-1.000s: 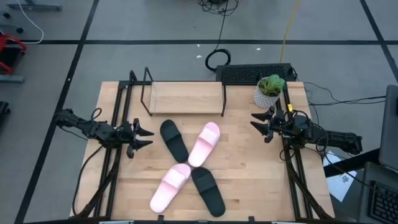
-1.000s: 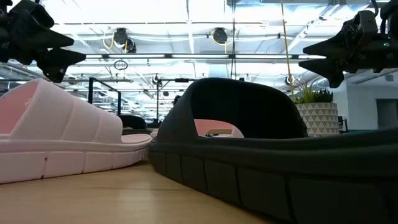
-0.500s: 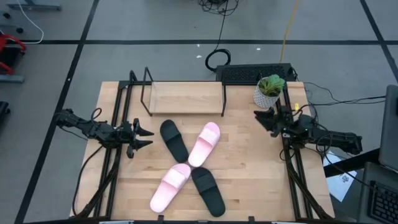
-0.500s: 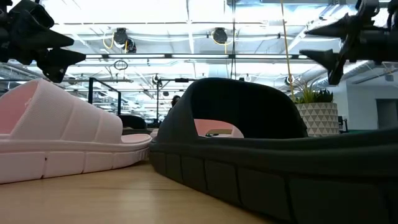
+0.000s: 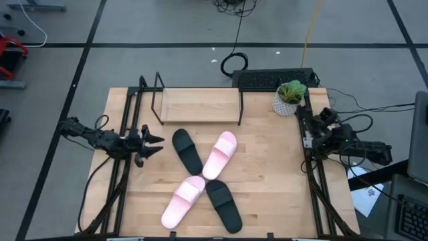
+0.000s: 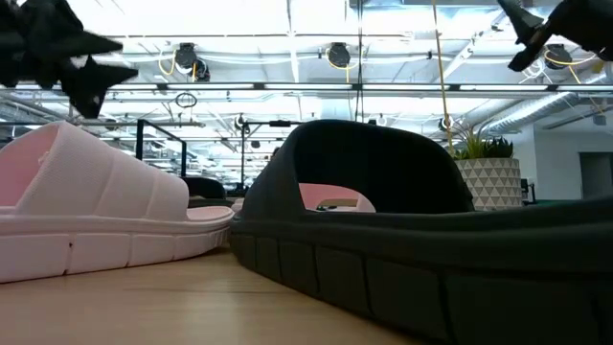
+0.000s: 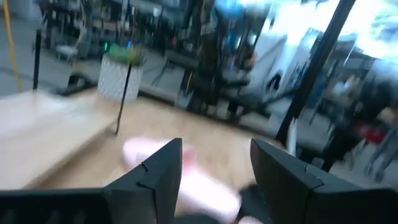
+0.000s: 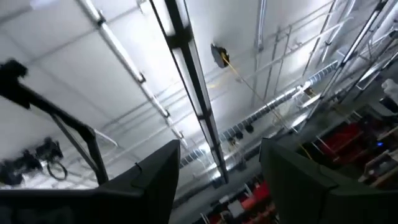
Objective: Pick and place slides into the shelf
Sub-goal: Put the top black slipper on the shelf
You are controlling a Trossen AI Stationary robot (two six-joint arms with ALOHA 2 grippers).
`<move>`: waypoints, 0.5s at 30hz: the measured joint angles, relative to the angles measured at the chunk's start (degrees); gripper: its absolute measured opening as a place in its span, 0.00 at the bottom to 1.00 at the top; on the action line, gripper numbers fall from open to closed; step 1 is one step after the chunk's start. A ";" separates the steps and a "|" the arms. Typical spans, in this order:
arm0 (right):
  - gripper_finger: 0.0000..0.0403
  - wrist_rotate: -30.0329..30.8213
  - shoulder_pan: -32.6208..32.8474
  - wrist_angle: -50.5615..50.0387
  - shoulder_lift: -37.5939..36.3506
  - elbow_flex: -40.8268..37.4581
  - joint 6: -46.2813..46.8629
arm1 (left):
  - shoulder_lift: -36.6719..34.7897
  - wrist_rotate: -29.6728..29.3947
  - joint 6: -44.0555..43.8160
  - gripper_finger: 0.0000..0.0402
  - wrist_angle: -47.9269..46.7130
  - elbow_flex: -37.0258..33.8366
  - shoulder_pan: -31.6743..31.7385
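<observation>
Four slides lie sole-down mid-table in an X. In the high view a black slide and a pink slide are on the far side. A second pink slide and a second black slide are on the near side. The shelf stands on the table at its far edge. My left gripper hovers open left of the far black slide, pointing right. My right gripper is open at the right edge, tipped upward, and its wrist view shows mostly ceiling.
A potted plant stands at the far right corner beside my right gripper, with a black keyboard behind it. Black frame rails run along the left and right table edges. Bare wood lies between the slides and each rail.
My right gripper has drawn back toward the table's right edge, risen and tipped its fingers upward, away from the slides. My left gripper has risen slightly at its place. The slides have not moved.
</observation>
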 joint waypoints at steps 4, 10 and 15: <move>0.53 -4.59 0.02 2.98 6.27 7.13 -4.14 | 0.00 -0.62 -4.04 0.47 14.21 0.00 0.02; 0.53 -15.08 0.02 2.50 20.43 21.06 -10.50 | -0.01 2.67 -4.37 0.47 34.38 0.04 0.02; 0.53 -22.04 0.02 2.04 31.75 32.56 -11.25 | 1.46 7.49 -4.59 0.47 35.10 3.99 -0.02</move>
